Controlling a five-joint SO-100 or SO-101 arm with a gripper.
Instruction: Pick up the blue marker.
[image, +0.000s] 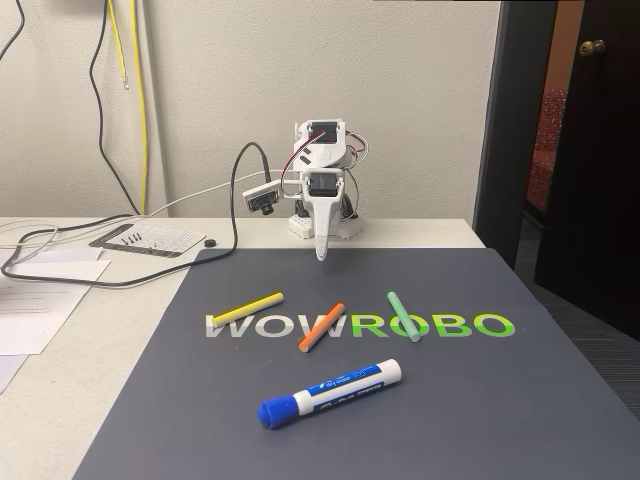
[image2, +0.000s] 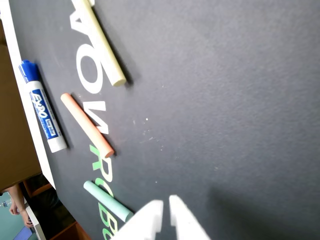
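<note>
The blue marker (image: 330, 392) lies flat near the front edge of the dark mat (image: 520, 400), its blue cap pointing left in the fixed view. It is a thick white barrel with a blue label. The wrist view has the blue marker (image2: 42, 112) at the left edge of the mat (image2: 225, 100). My gripper (image: 321, 250) hangs tip-down at the back of the mat, far from the marker, on the folded white arm. Seen from the wrist, the gripper (image2: 163, 204) has its two white fingers nearly touching, with nothing between them.
Three thin sticks lie across the mat's WOWROBO lettering between gripper and marker: yellow (image: 248, 308), orange (image: 321, 326), green (image: 404, 315). Papers (image: 40, 290) and black cables (image: 120, 270) sit on the table to the left. A dark door (image: 590, 150) stands at the right.
</note>
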